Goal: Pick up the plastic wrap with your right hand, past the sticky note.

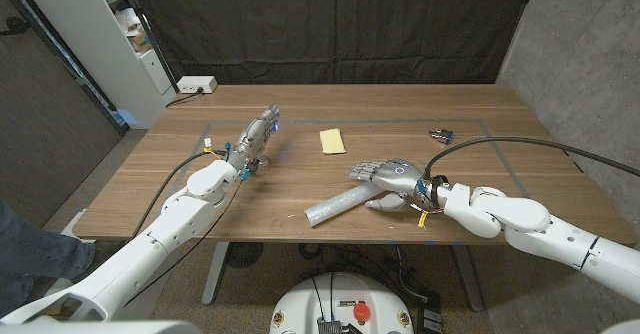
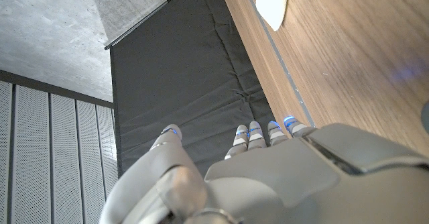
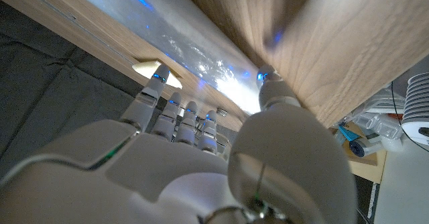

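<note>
Right hand [image 1: 392, 175] rests open over one plastic wrap roll [image 1: 336, 206], near one sticky note [image 1: 332, 141].

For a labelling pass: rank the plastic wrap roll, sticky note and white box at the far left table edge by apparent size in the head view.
1. plastic wrap roll
2. white box
3. sticky note

The box and note look close; the box lies farther from the camera, so their order is unsure.

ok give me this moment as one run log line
right hand: over plastic wrap roll, fingers spread, not gripping | left hand: idle, holds nothing | sticky note: beyond roll | stage: reach, pre-grasp
</note>
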Available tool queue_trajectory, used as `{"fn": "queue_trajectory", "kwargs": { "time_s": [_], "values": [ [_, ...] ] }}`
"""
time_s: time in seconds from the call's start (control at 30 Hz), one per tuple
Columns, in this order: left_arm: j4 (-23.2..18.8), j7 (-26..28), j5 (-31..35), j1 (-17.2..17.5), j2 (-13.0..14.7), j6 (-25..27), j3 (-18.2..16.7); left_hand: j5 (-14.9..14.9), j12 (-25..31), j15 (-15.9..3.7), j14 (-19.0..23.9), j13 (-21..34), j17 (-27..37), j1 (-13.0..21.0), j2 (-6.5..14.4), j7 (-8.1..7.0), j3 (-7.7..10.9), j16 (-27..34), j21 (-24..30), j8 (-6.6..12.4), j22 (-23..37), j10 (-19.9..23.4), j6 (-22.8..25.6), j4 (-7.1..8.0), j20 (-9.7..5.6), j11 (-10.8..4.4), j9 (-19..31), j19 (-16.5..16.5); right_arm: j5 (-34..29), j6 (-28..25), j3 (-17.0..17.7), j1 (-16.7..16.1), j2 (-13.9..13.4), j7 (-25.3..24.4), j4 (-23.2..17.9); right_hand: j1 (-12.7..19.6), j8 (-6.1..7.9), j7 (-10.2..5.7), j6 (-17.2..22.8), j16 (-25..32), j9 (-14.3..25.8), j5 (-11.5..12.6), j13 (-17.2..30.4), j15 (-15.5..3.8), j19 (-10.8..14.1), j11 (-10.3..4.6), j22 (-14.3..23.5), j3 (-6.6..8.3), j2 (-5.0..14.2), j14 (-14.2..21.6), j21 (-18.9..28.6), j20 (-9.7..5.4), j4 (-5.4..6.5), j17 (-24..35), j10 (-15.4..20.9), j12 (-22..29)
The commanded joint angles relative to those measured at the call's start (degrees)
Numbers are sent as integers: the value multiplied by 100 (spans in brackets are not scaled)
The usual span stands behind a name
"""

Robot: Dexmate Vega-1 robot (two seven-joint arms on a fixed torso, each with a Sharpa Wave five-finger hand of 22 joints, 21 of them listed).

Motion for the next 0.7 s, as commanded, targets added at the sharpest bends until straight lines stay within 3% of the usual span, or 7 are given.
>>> {"fn": "queue_trajectory", "kwargs": {
  "time_s": [0.03,0.7],
  "values": [
    [-7,8,3,-2,12,40,10,-5,54,-19,-38,14,17,5,35,14,2,13,8,18,20,-24,17,-39,27,-20,26,-498,9,-40,-39,17,61,5,60,36,43,-4,40,39,18,34,24,-21,17,16,7,21,-3,40,6,16,29,12,36,38],
    [181,-77,1,-129,-63,48,81,-6,55,-9,-39,15,18,-2,46,14,-5,15,11,17,21,-25,16,-53,41,-8,26,-506,93,-123,-60,-23,120,-23,192,43,86,-35,172,63,16,47,27,-31,67,14,8,31,-6,96,13,26,51,19,104,71]
  ]
}}
